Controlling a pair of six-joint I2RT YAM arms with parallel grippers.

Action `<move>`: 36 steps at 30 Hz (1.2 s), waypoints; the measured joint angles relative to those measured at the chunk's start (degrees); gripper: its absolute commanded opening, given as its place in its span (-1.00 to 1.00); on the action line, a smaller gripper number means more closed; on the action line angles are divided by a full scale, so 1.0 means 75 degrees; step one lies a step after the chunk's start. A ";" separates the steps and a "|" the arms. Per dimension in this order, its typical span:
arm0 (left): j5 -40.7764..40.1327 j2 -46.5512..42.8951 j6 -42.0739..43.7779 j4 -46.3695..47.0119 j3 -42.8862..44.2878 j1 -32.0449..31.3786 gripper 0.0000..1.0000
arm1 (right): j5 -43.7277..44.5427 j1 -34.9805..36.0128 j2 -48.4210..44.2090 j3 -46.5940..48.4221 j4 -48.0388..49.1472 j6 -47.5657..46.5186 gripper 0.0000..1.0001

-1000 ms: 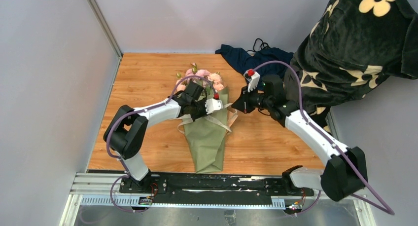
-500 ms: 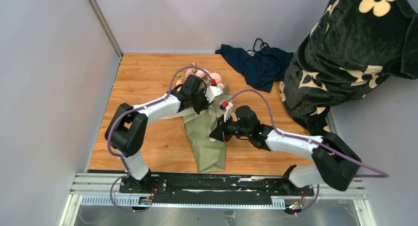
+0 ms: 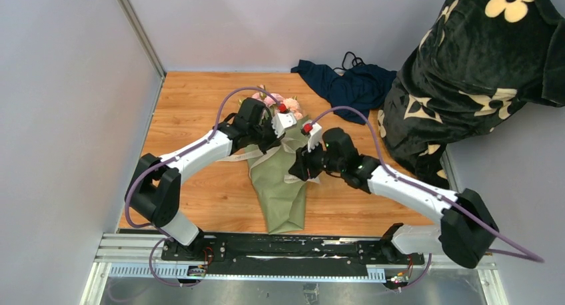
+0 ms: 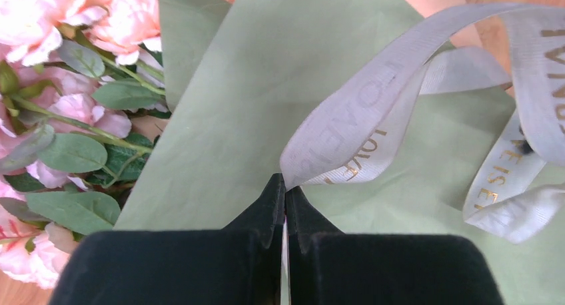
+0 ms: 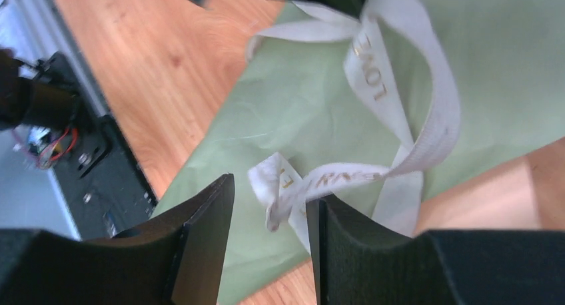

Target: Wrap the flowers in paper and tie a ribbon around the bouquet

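Observation:
The bouquet lies on the wooden table, its sage-green paper [image 3: 283, 198] a cone with the tip toward the near edge and the pink flowers [image 3: 283, 105] at the far end. The cream ribbon [image 3: 234, 156] with gold lettering loops loosely over the cone's middle. My left gripper [image 3: 272, 142] is shut on the ribbon [image 4: 373, 112], pinched at the fingertips [image 4: 285, 185] just above the paper [image 4: 253, 85], with flowers [image 4: 66, 105] to its left. My right gripper [image 3: 298, 166] is open; a loose curled ribbon end [image 5: 283, 185] hangs between its jaws [image 5: 270, 215], resting against the right finger [image 5: 340, 238].
A dark navy cloth [image 3: 350, 85] lies at the back right. Black fabric with cream flower prints [image 3: 480, 65] fills the right side. A grey wall [image 3: 66, 118] bounds the left. The arms' base rail [image 3: 266, 248] runs along the near edge.
My right gripper swung in from the right to the bouquet's middle and opened, releasing the ribbon end. My left gripper shifted a little toward the flowers, still pinching the ribbon.

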 measured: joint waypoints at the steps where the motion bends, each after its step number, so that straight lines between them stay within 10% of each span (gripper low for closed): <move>1: 0.0006 0.0000 0.0026 -0.0017 -0.0023 0.0000 -1.00 | -0.0233 -0.0082 -0.0187 0.0286 -0.0379 -0.0277 -0.02; 15: -0.0367 0.0105 0.0128 0.0172 -0.0102 0.0000 -1.00 | -0.2728 -0.1690 -0.0251 0.0653 -0.1151 -0.0842 -0.23; 22: -0.0399 0.0146 0.0050 0.0157 0.0029 0.0000 -1.00 | -0.1818 -0.0353 0.0090 -0.0259 0.0114 -0.0551 -0.61; 36: 0.0119 -0.0749 0.0134 -0.0414 -0.0402 -0.0160 -1.00 | 0.0172 -0.0172 0.1233 -0.0358 0.1239 0.0009 -0.49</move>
